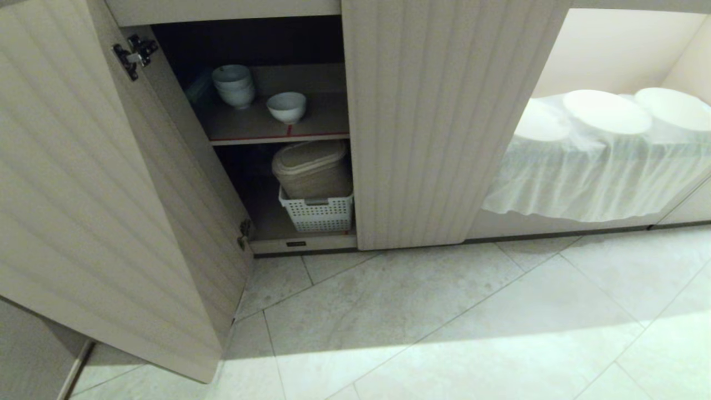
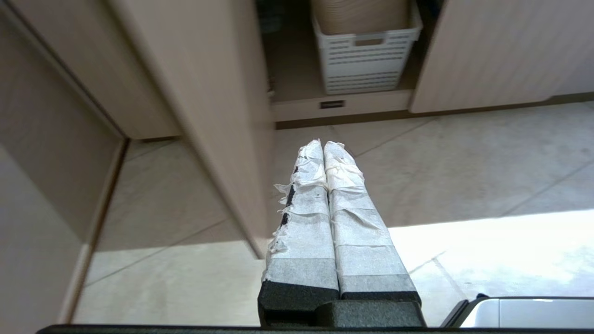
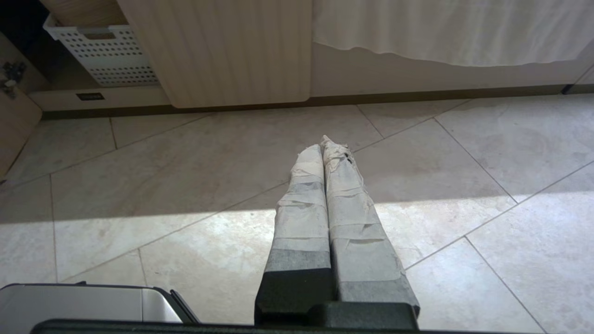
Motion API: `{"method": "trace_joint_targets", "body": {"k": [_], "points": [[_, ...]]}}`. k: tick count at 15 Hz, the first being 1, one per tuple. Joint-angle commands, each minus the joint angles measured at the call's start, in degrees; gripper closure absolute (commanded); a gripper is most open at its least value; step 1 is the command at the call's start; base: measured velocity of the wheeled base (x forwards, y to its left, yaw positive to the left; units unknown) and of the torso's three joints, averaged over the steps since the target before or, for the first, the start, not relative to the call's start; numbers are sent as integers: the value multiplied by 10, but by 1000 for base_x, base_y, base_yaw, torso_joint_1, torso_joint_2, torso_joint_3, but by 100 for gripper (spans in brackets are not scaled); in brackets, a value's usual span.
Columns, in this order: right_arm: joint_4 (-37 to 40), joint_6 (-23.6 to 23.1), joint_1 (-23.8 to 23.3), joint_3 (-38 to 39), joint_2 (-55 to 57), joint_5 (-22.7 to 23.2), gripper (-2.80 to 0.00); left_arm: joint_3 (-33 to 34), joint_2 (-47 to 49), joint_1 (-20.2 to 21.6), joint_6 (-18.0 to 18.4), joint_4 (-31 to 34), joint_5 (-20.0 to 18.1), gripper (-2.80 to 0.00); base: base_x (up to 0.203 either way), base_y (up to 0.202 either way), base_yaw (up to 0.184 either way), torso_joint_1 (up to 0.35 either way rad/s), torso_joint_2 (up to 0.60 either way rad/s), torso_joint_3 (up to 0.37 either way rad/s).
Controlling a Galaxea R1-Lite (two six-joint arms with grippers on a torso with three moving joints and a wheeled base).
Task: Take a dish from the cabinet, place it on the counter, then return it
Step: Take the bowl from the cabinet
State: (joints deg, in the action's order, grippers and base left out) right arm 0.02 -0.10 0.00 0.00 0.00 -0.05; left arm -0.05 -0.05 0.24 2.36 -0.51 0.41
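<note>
The cabinet (image 1: 444, 122) stood with its left ribbed door (image 1: 100, 211) swung wide open toward the camera and its right door shut. On the upper inner shelf (image 1: 278, 136), edged in red tape, the dish (image 1: 286, 106), a small plain white bowl, sat upright near the front edge, untouched. A stack of bluish-white bowls (image 1: 234, 85) sat just left of it and farther back, apart from it. Below the shelf, a white perforated basket (image 1: 318, 212) held a beige lidded container (image 1: 312, 169). To the right, an open lit bay held white round plates (image 1: 608, 111) on a thin white cloth (image 1: 589, 178) hanging over the edge. Pale tiled floor (image 1: 472, 322) filled the near part of the scene.

Neither arm showed in the head view. The left gripper (image 2: 323, 144) hung low over the floor in front of the open cabinet, its taped fingers (image 2: 304, 222) pressed together, empty. The right gripper (image 3: 323, 144) hung over the tiles in front of the shut door, its fingers (image 3: 352, 218) also closed together, empty.
</note>
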Motion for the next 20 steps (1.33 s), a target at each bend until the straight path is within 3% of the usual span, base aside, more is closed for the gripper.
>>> {"method": "trace_joint_targets", "body": {"k": [1,9,20], "points": [[0,0,0,0,0,0,0,0,0,0,0,0,0,0,0,-194,-1,2,2,2],[0,0,0,0,0,0,0,0,0,0,1,0,1,0,0,-177,0,3,2,2],[0,0,0,0,0,0,0,0,0,-1,1,0,0,0,0,0,0,0,0,0]]}}
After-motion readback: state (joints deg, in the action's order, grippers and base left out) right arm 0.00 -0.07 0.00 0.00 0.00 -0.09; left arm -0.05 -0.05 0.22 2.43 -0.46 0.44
